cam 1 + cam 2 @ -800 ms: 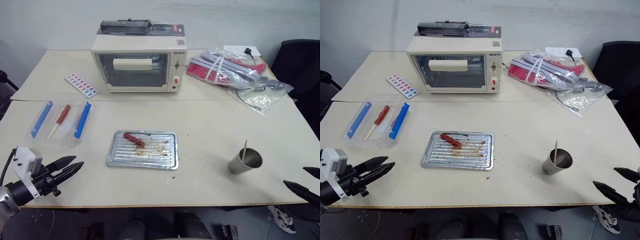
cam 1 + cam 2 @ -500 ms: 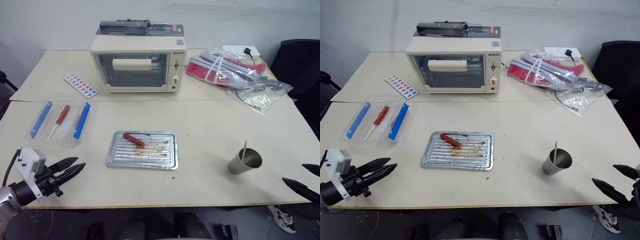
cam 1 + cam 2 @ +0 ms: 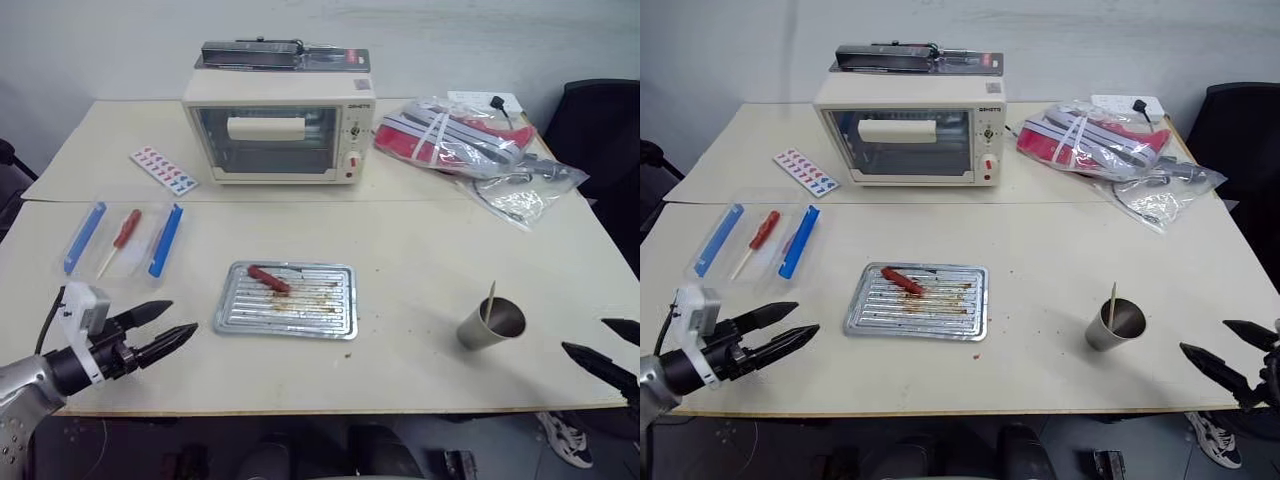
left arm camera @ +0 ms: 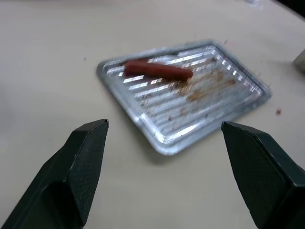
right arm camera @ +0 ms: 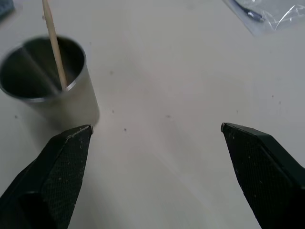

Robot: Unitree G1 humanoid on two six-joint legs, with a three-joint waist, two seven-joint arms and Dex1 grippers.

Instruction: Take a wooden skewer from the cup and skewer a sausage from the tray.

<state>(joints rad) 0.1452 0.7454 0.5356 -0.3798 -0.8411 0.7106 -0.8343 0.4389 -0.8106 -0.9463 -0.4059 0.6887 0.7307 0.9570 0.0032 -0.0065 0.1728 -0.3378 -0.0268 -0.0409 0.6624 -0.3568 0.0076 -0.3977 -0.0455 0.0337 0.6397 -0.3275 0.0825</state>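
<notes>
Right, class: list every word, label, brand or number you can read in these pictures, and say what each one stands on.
Nothing can be read with certainty.
Toaster oven: dark brand lettering at the top right of its front, too small to read.
Oven knobs: markings around them too small.
Flat pack on the oven: print blurred.
Patterned card: red and blue marks, no legible text.

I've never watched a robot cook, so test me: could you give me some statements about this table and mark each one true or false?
1. The wooden skewer stands in the cup. True.
2. The sausage lies on the tray. True.
3. The left tool holds the sausage. False: it is open and empty, apart from the tray.
4. The right tool grips the skewer. False: it is open, beside the cup.
5. The toaster oven sits behind the tray. True.
</notes>
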